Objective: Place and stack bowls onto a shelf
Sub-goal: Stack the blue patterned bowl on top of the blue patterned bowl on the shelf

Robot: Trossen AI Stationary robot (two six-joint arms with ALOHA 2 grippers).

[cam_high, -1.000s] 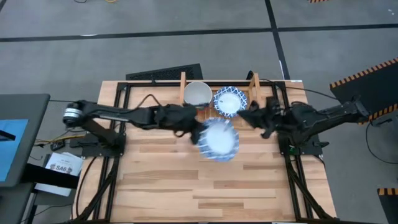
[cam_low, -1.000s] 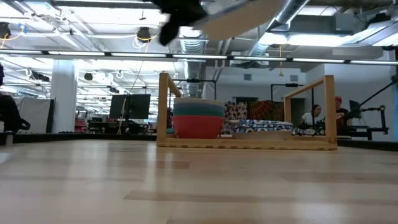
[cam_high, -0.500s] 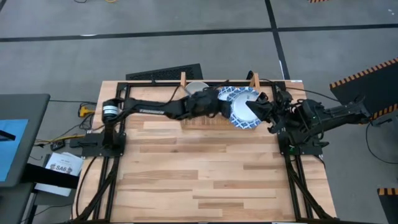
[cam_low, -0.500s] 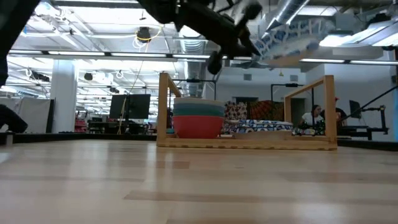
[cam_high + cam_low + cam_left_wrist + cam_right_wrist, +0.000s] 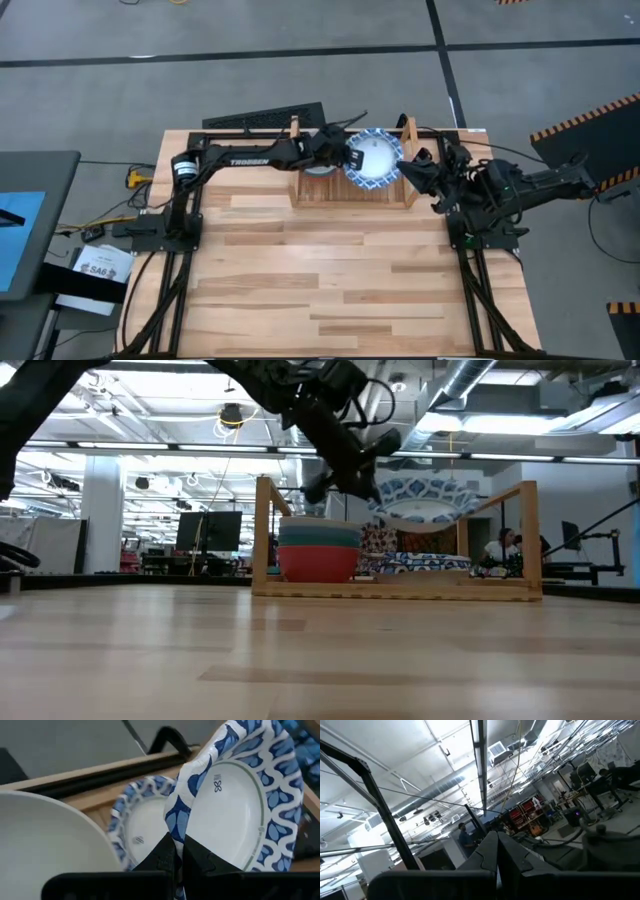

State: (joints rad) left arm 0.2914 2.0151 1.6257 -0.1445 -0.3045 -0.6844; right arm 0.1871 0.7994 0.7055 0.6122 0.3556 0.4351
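Left pincer [image 5: 345, 158] pinching a blue-patterned bowl [image 5: 372, 158] above the shelf [image 5: 352, 192], desk's 12 o'clock; right pincer [image 5: 412, 165] pressed together.

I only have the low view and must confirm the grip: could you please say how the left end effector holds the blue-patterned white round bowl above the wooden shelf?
Observer: The left end effector is shut on the rim of that blue-patterned white round bowl.
Operator: What lies under it?
Observer: Another blue-patterned white bowl, face up on the light-wood slatted shelf.
Operator: And the right arm?
Observer: The right end effector is shut and empty, by the shelf's right end.
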